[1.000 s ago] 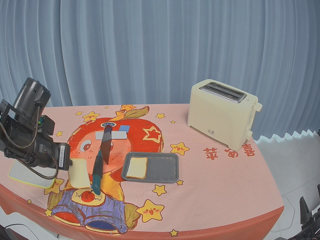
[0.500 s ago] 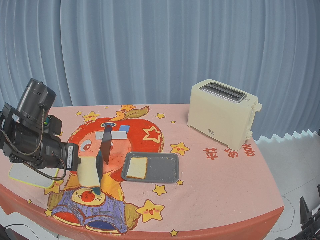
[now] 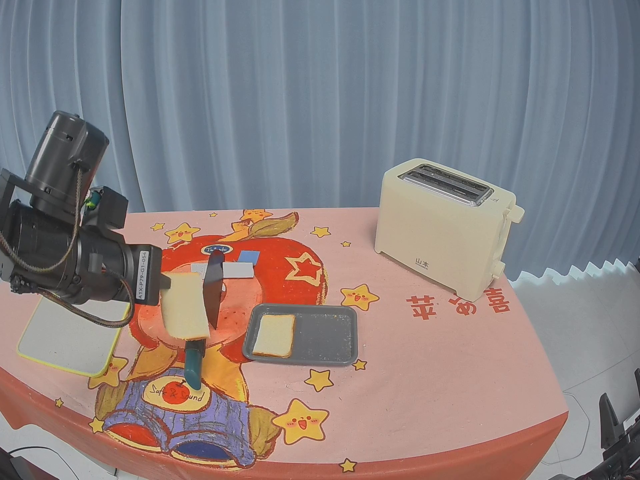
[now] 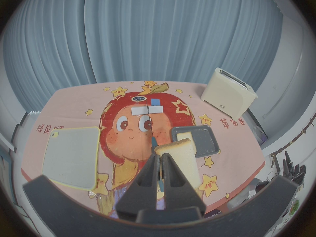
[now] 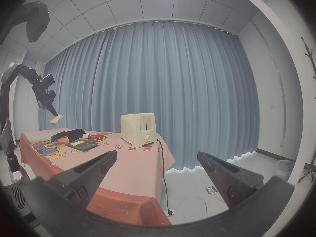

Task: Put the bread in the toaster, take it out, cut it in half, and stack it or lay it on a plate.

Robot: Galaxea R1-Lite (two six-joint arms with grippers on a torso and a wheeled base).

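On the tray (image 3: 327, 336), a bread slice (image 3: 274, 335) takes the end nearest the knife (image 3: 215, 268); the tray's other half, toward the toaster (image 3: 443, 228), gives open room from above.

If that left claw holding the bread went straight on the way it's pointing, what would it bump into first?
Probably the knife: the left gripper, shut on the bread slice, points down toward it, with the grey tray just beyond. Depth is unclear, so it might clear the knife.

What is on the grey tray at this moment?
One bread slice lies flat at the tray's left end; the rest holds nothing else. Whatever is under the slice is covered.
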